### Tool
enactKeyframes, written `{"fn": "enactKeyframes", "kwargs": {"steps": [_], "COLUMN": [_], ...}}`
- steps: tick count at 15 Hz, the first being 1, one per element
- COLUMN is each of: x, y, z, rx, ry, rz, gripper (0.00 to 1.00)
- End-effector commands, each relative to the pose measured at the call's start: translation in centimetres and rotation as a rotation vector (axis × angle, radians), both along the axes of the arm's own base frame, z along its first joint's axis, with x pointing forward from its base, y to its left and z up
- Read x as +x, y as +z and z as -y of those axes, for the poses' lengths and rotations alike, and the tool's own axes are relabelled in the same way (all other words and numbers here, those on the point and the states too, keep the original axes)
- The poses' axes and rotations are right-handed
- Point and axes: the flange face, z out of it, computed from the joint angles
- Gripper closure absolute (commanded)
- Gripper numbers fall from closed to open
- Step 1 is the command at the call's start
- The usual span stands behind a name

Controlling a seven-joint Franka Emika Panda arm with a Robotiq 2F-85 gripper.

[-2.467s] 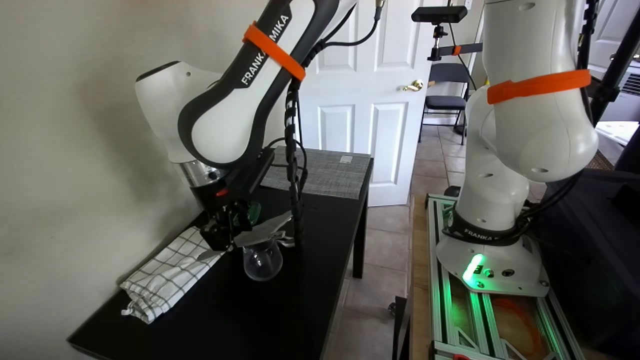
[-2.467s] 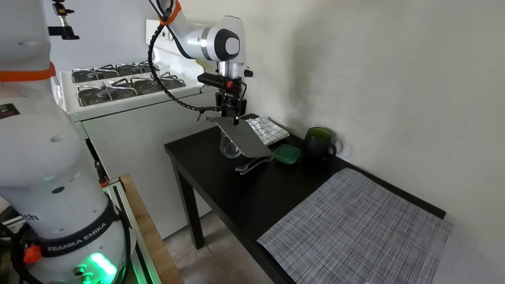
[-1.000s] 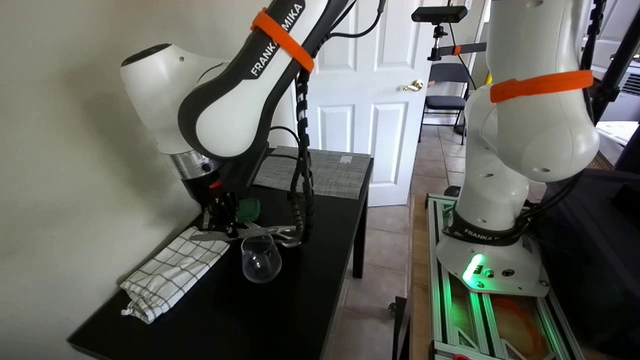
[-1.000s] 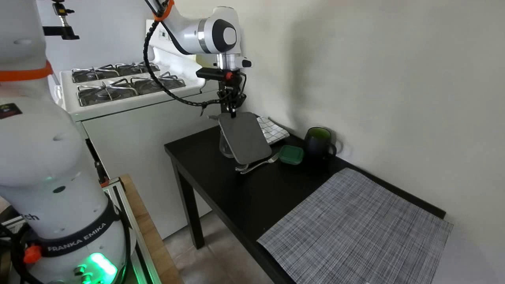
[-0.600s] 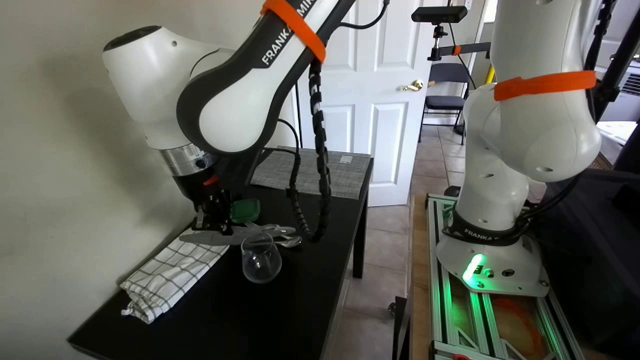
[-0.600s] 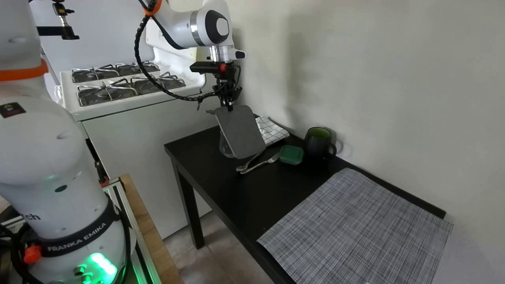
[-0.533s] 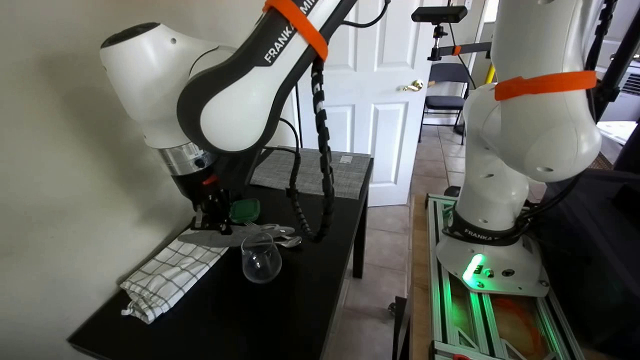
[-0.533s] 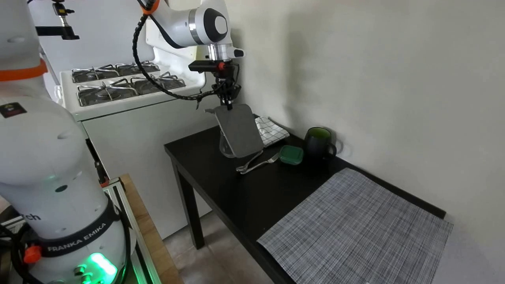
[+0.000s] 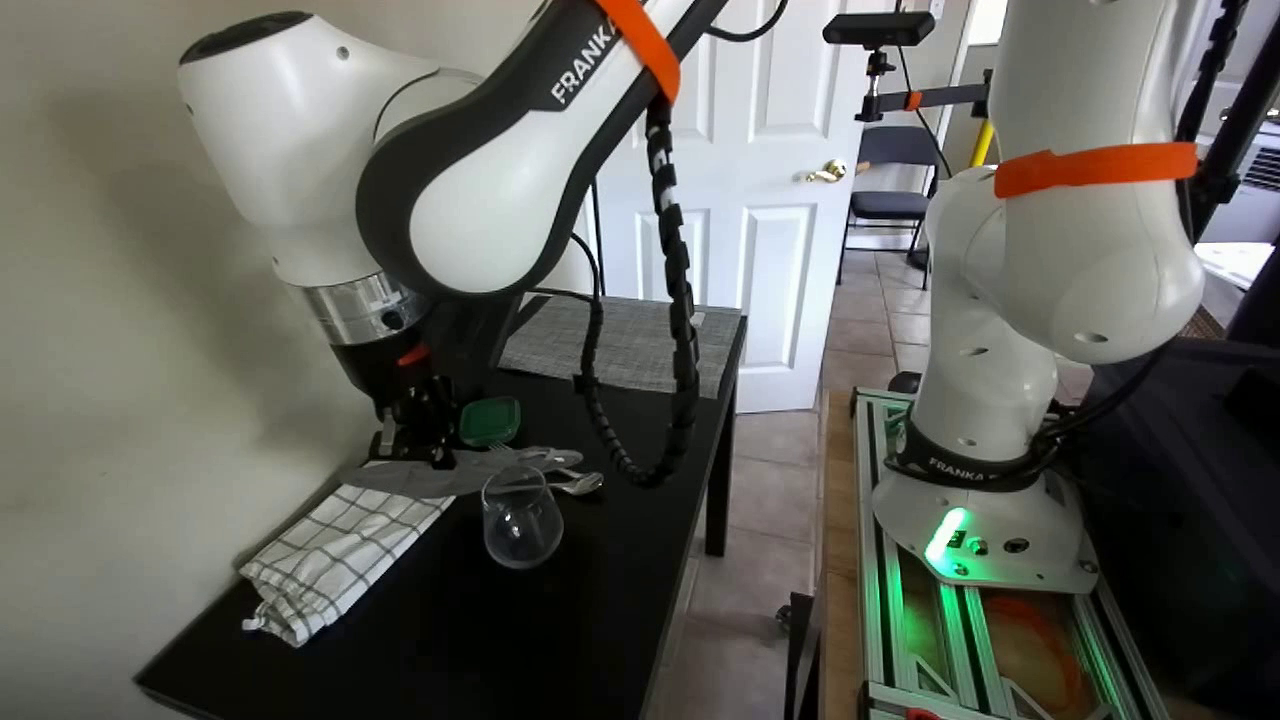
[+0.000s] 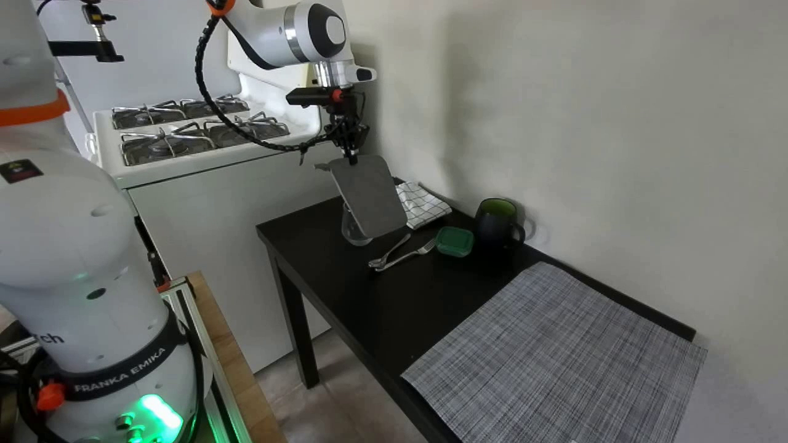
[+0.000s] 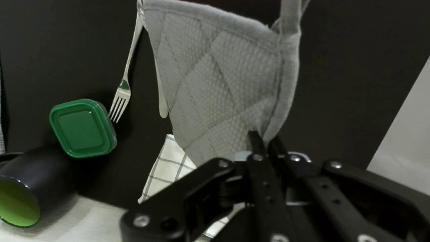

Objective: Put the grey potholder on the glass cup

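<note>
In the wrist view the gripper [image 11: 264,136] clenches the grey potholder [image 11: 221,77] by its edge, spread toward eleven o'clock. Only the exterior views show the glass cup [image 9: 523,525]. In an exterior view the potholder tilts near it at ten o'clock; the arm [image 9: 490,215] slants in from one, the gripper aimed at five.

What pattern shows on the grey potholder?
Stitched diamond quilting, in pale grey; the grey potholder shows it best in the wrist view.

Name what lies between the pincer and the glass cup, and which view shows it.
The grey potholder, held in the pincer: both exterior views show it extending toward the glass cup. Whether it touches the cup, I cannot tell.
</note>
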Motion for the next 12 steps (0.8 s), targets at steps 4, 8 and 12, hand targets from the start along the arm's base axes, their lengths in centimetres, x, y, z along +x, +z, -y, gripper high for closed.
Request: {"fn": "enactKeyframes", "kwargs": {"steps": [4,8,12], "x": [-2.0,-2.5,-3.0], "y": [-0.2,-1.0,-1.5], "z": [-0.5,-1.2,-2.3], "rx": [-0.056,-0.132,-0.176], "ry": [-0.065,-0.096,-0.109], "rz": [0.098,0.163,0.200], "gripper": [0.98,0.98,0.98]}}
